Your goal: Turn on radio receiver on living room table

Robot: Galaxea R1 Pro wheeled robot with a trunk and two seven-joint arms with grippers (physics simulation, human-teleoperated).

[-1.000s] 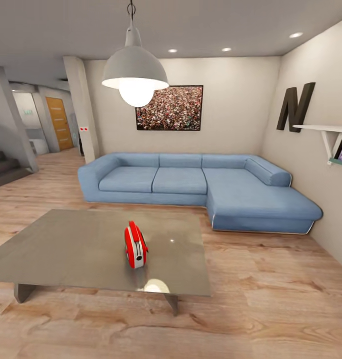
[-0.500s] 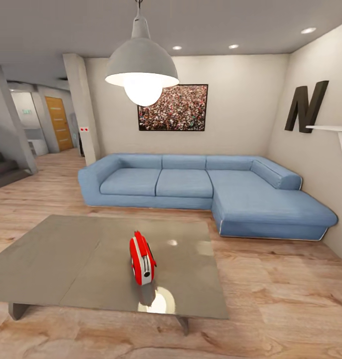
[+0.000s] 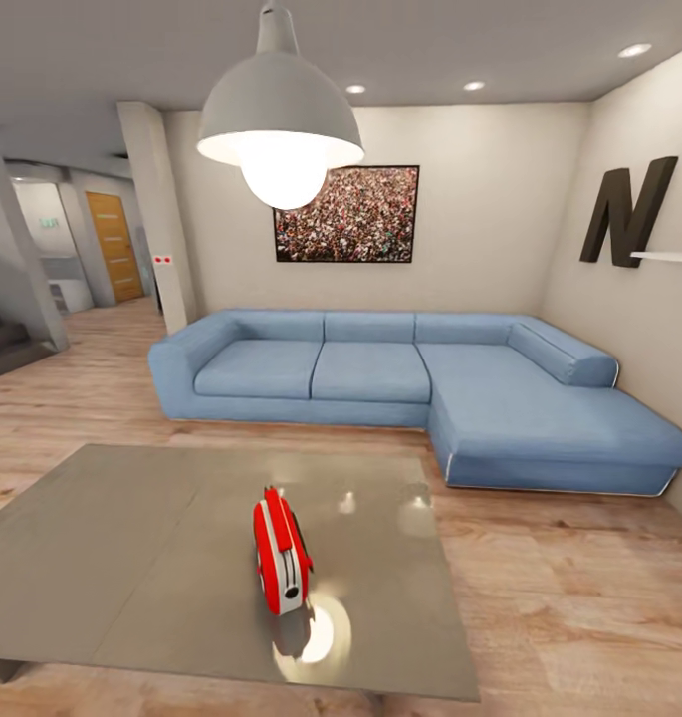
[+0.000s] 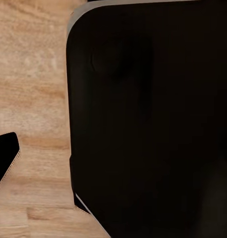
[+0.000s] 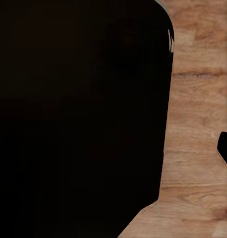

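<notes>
From my head camera, the red radio receiver (image 3: 280,552) stands on edge at lower centre on the glossy grey surface (image 3: 131,538), its left side cut off; pincer states I cannot tell, dark shapes blocking both wrist views.

The table (image 3: 131,538) is a low rectangle with a glossy grey top that mirrors a bright round patch of light near its near edge, and it stands on the light wood plank floor (image 3: 579,597). Directly on it lies 1 thing, the radio receiver (image 3: 281,551), a red gadget with white trim standing upright on its edge toward the near right part of the top, just behind that bright reflection. The rest of the tabletop shows plain grey with 2 fainter glints beyond the receiver.
</notes>
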